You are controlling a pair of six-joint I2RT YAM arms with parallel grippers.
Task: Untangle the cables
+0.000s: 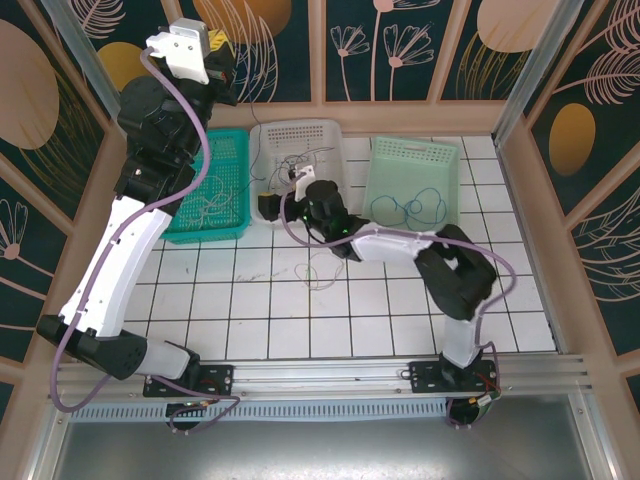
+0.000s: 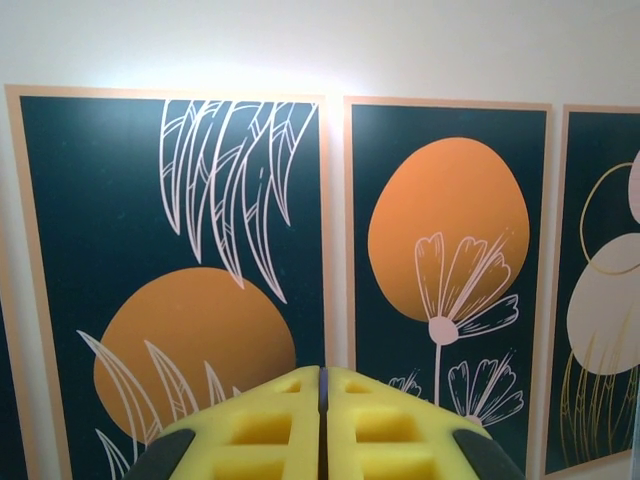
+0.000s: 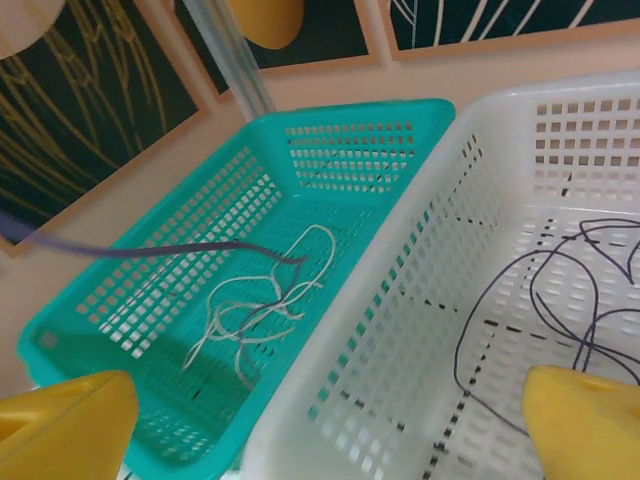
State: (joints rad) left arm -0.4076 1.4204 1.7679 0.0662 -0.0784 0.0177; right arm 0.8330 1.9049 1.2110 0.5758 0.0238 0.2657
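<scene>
My right gripper (image 3: 330, 425) hangs wide open with nothing in it. The dark cables (image 3: 560, 290) loop just below one finger, in the white basket (image 3: 420, 250). The pale cables (image 3: 260, 300) sit off to the other side in the teal basket (image 3: 130, 290). Meanwhile my left gripper (image 2: 322, 400) is pinched closed on a thin dark cable. My worry is that those hair-thin, springy loops snag the slotted plastic walls, or I pinch several strands at once.

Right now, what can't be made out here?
- Dark thin cable in white plastic mesh basket: right wrist view, ends cut off by frame edge.
- Blue thin cable in pale green basket: top view, too small to trace crossings.
- White basket's near end: top view, hidden by right gripper.
</scene>
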